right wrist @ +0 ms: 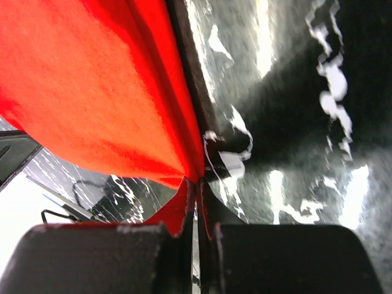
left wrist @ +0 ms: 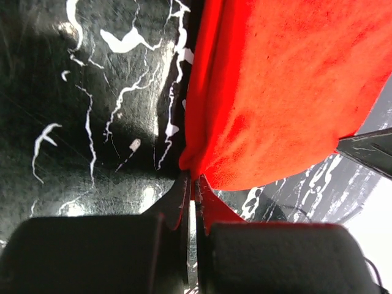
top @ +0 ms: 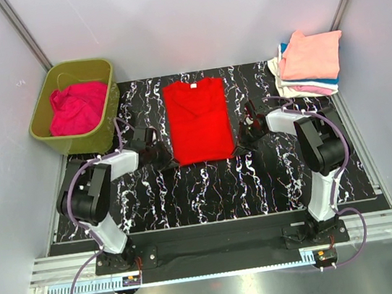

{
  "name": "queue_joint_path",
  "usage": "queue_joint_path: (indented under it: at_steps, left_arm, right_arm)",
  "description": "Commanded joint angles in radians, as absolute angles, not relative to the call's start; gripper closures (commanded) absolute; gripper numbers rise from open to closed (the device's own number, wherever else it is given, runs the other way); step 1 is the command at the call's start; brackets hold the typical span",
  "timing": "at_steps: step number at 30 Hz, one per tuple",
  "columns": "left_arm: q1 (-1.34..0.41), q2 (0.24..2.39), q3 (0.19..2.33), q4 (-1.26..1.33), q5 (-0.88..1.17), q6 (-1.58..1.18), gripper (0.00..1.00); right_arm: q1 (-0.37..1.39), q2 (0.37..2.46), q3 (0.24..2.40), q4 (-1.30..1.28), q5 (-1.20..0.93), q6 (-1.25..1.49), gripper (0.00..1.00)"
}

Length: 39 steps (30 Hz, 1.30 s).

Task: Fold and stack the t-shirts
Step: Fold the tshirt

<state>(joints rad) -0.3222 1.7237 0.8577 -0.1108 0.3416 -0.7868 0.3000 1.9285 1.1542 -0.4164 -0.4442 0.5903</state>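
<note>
Red t-shirt (top: 198, 121): left fingers (left wrist: 181, 202) and right fingers (right wrist: 207, 214) pinch near hem corners; lift level, lay hem on collar.

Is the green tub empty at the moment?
No, a magenta-pink shirt lies bunched up inside the olive-green tub.

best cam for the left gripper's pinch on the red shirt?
Left wrist: close up, the left gripper is shut on a corner of the red t-shirt. Top external: whole shirt, pinch too small. Right wrist shows mainly the right gripper, pinching too.
</note>
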Motion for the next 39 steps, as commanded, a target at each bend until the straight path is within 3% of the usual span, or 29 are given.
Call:
queue_joint_path:
  at_steps: [1,15,24,39]
  left_arm:
    - [-0.369,1.631,0.884,-0.155,0.258,-0.772,1.0]
    - [-0.655,1.087,0.67,-0.428,0.109,-0.913,1.0]
    - [-0.736,0.89,0.776,-0.721,0.002,-0.971,1.0]
    - [-0.703,1.136,1.13,-0.83,-0.074,-0.802,1.0]
  right_arm:
    - [0.302,1.838,1.12,-0.396,-0.42,0.569,1.0]
    - [0.327,1.251,0.793,-0.576,-0.442,0.643,1.0]
    - [0.407,1.0,0.833,-0.768,-0.402,0.762,1.0]
    - [0.391,1.227,1.156,-0.831,-0.218,0.631,1.0]
